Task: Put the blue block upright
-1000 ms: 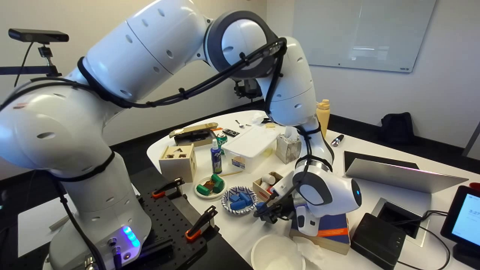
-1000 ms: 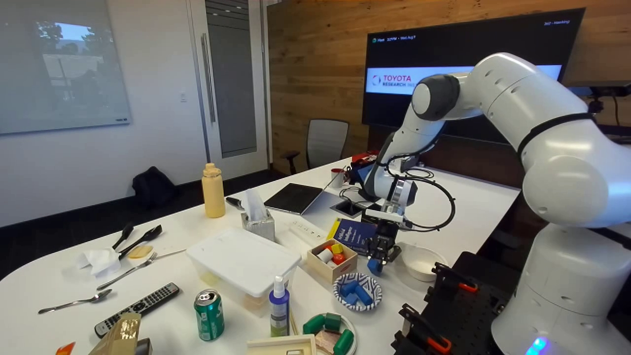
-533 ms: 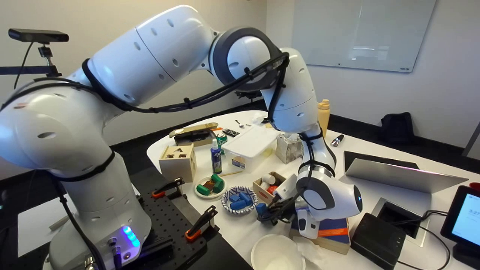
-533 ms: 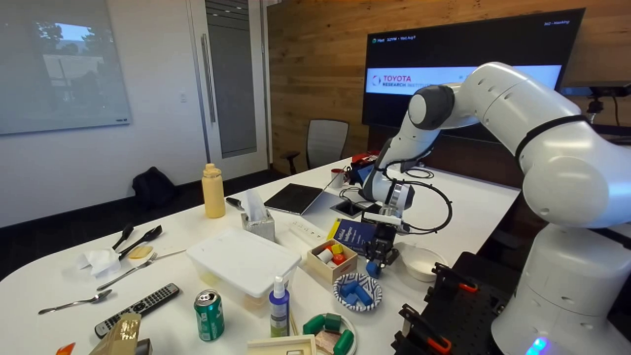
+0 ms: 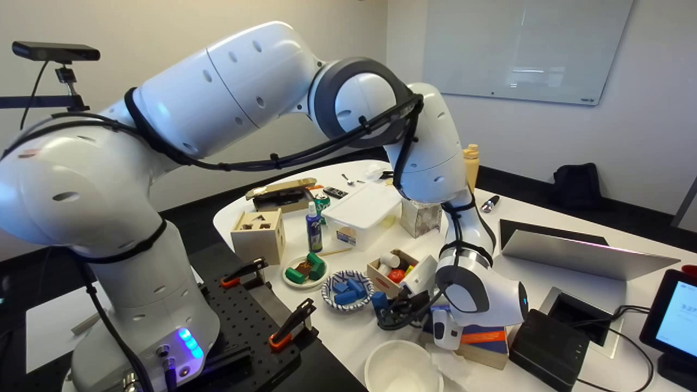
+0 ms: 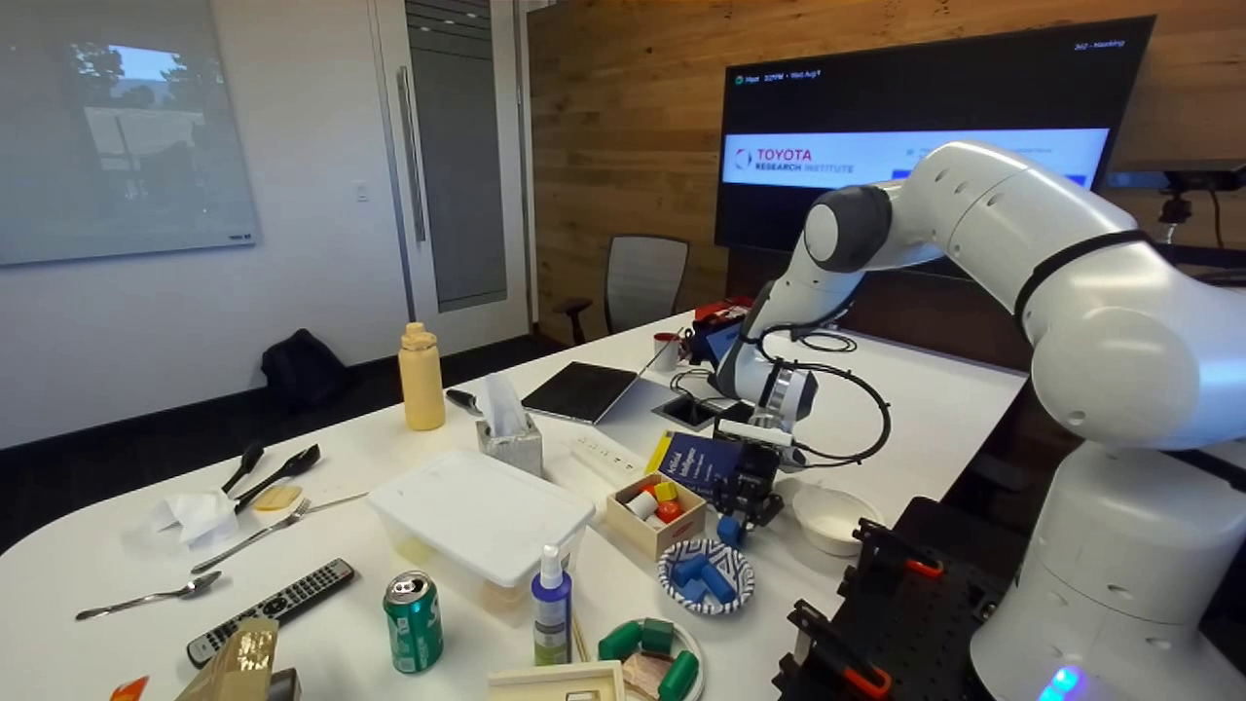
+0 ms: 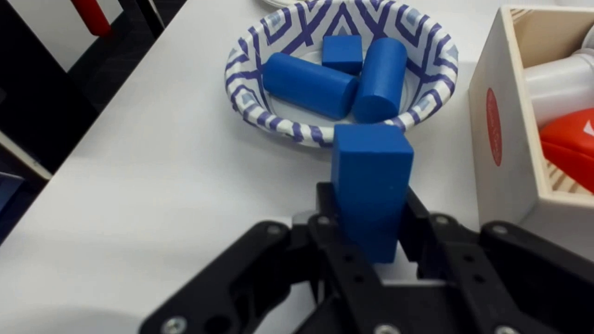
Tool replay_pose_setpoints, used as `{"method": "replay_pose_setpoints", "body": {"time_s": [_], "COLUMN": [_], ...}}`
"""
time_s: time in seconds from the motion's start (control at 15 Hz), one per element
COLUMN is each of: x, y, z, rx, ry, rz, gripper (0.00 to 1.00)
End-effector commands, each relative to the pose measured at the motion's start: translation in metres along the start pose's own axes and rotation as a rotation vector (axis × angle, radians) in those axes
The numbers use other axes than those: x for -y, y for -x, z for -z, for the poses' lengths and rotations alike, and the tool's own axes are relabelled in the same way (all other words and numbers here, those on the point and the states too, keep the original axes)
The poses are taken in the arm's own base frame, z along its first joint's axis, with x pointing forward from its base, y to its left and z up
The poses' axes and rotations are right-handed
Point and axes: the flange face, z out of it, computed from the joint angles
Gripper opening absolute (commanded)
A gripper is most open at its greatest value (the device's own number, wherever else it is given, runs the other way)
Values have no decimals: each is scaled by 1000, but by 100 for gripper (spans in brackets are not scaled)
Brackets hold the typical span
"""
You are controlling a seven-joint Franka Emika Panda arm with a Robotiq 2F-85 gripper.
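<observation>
Jaws clamped on blue block (image 7: 372,190), approx. vert.; seat sq. on worktop (image 7: 162,222) (contact unconf.) pre-release, clear of far patterned bowl (image 7: 283,125).

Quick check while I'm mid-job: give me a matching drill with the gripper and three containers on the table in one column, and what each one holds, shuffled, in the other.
Column one
1. gripper
2. patterned bowl
3. open wooden box
4. small plate

Column two
A. green blocks
B. red, white and yellow pieces
C. a single blue block
D. three blue blocks

Right pairs: 1-C, 2-D, 3-B, 4-A
</observation>
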Motion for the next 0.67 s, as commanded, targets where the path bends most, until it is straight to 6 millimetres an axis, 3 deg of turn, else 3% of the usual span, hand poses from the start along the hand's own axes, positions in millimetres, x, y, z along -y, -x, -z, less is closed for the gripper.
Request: {"method": "replay_pose_setpoints", "body": {"time_s": [0.0, 0.6], "x": [-2, -5], "y": [-15, -30], "z": [1, 8], "rx": [49, 106], "ry": [-35, -61], "rz": [34, 46], "gripper": [9, 9]}}
